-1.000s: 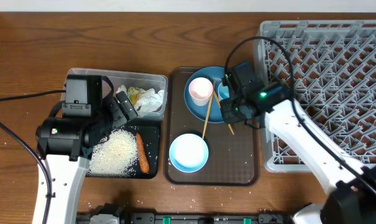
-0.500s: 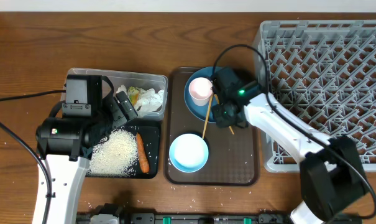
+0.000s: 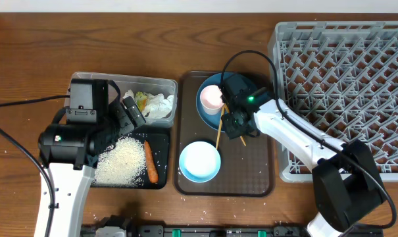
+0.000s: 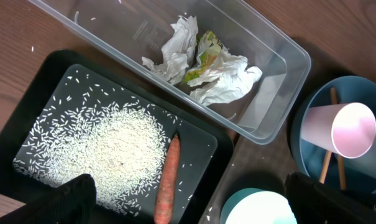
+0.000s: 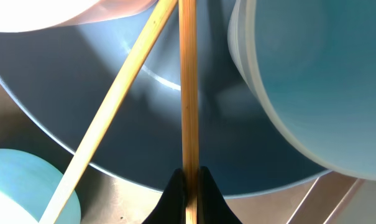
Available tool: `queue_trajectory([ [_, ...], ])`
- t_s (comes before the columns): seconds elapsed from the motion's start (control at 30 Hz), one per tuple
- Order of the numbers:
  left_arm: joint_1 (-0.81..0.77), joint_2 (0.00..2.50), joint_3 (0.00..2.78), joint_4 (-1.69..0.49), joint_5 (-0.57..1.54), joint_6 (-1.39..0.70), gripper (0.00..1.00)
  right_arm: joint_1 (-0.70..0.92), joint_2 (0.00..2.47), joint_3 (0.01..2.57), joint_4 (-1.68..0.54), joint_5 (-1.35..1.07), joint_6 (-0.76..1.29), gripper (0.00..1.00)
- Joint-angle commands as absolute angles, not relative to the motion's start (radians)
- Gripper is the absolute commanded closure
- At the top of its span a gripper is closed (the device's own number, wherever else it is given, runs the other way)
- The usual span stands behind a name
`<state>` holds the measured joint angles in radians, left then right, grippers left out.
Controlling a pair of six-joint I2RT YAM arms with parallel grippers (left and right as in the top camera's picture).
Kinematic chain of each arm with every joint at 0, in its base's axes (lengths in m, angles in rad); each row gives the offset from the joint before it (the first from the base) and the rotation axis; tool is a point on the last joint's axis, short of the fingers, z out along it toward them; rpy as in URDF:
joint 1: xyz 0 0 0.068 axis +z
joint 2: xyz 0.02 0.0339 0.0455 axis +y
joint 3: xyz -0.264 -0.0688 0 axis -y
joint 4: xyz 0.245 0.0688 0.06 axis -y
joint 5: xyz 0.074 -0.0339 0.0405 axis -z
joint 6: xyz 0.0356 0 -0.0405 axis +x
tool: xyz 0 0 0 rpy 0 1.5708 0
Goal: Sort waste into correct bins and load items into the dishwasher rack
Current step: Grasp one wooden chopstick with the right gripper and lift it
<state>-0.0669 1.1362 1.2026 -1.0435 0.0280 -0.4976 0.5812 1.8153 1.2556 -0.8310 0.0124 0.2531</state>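
The right gripper point(image 5: 189, 186) is pinched tight on one of the two wooden chopsticks point(image 5: 189, 93). The held stick runs across the round blue plate point(image 5: 132, 112) between the pink cup point(image 3: 212, 97) and the light blue cup point(image 5: 299, 81), on the brown serving tray point(image 3: 251, 171). The left gripper point(image 4: 194, 202) hangs spread wide and empty over the shallow black rectangular tray point(image 4: 63, 78), which holds loose white rice grains point(image 4: 113, 143) and a small orange carrot point(image 4: 168, 180).

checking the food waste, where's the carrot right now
In the overhead view the carrot lies in the black tray on the left side, just right of the rice pile, with the clear tub behind it.
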Motion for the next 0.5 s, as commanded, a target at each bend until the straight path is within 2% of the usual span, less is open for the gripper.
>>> queue_trajectory([
  [0.0,-0.062,1.139,1.229,-1.047,0.038,-0.499,0.01,0.586,1.8,1.273,-0.842,0.019,0.254,0.99],
  [0.47,-0.062,1.139,1.229,-1.047,0.038,-0.499,0.01,0.57,1.629,1.444,-1.005,0.057,0.253,0.99],
])
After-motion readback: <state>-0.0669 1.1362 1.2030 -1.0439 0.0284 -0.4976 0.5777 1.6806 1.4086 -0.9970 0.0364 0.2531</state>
